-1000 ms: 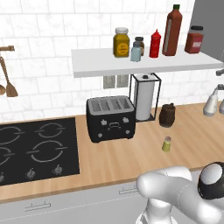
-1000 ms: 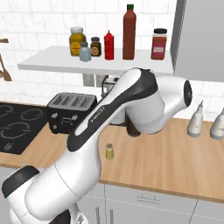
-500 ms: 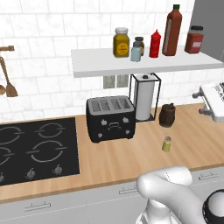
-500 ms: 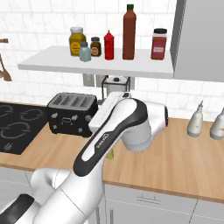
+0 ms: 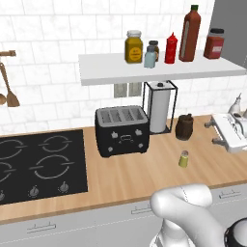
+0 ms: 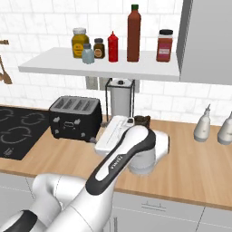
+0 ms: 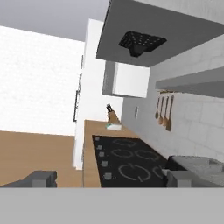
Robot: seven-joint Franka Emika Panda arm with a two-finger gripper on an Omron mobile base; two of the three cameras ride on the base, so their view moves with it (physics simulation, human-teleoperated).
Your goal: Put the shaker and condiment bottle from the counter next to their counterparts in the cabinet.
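The shaker (image 5: 184, 158), tiny and yellow-green with a grey cap, stands upright on the wooden counter (image 5: 125, 176) in front of a dark pot. My gripper (image 5: 215, 133) hovers to its right and a little higher, open and empty, not touching it. In the right base view my gripper (image 6: 102, 144) points left and my arm hides the shaker. The fingertips (image 7: 41, 178) stand wide apart. The condiment bottle (image 5: 190, 34) stands upright on the white cabinet shelf (image 5: 159, 73), right beside the red squeeze bottle (image 5: 171, 48). The pale blue shaker (image 5: 150, 59) stands further left.
A mustard-yellow jar (image 5: 134, 47) and a squat red jar (image 5: 214, 43) also stand on the shelf. Below it are a black toaster (image 5: 121, 130), a paper-towel holder (image 5: 159, 108) and a dark pot (image 5: 184, 126). A black hob (image 5: 38, 166) lies left. Two pale bottles (image 6: 202, 129) stand right.
My arm has swung down and the hand has dropped towards the counter at the right, nearer the shaker. The shaker and the things on the shelf have not moved.
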